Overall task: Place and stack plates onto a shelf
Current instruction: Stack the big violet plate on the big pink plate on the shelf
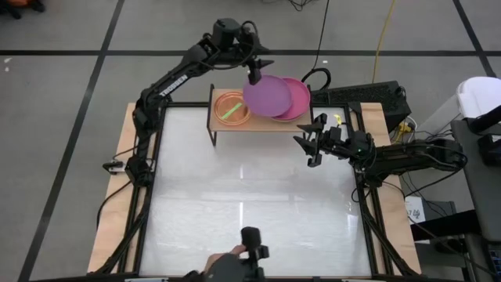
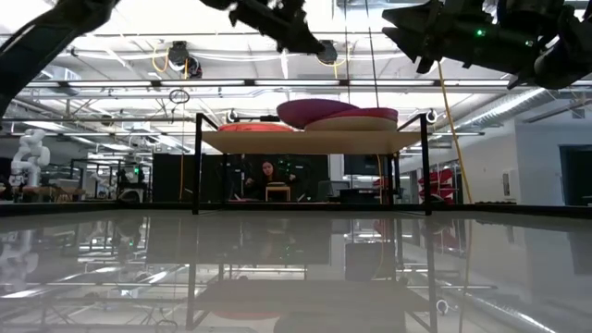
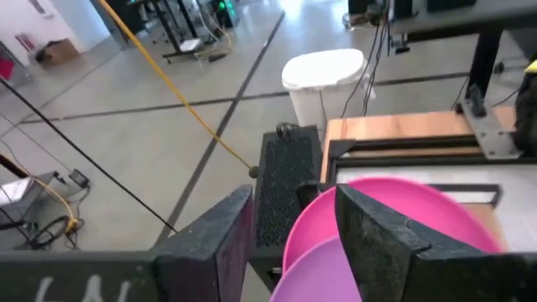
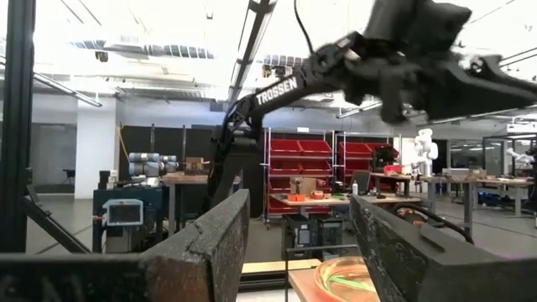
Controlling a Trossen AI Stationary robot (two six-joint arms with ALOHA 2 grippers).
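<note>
The light-wood shelf (image 1: 264, 124) (image 2: 305, 141) stands at the table's far edge. A purple plate (image 1: 266, 95) (image 2: 314, 110) lies on top of a magenta plate (image 1: 298, 100) (image 3: 403, 205), shifted toward the shelf's middle. The low view shows a beige plate (image 2: 356, 123) under them. On the shelf's left part sits an orange plate (image 1: 232, 108) (image 4: 331, 281) holding a thin green strip (image 4: 348, 273). My left gripper (image 1: 254, 76) (image 3: 294, 197) hangs open above the purple plate's far rim, clear of it. My right gripper (image 1: 310, 144) (image 4: 298, 205) is open in the air to the right of the shelf.
A black frame rail (image 1: 156, 157) borders the white tabletop (image 1: 243, 188), which lies bare in front of the shelf. A camera mount (image 1: 250, 249) stands at the near edge. A white bin (image 3: 323, 71) stands on the floor to the right of the table. A person (image 2: 267, 176) sits far behind.
</note>
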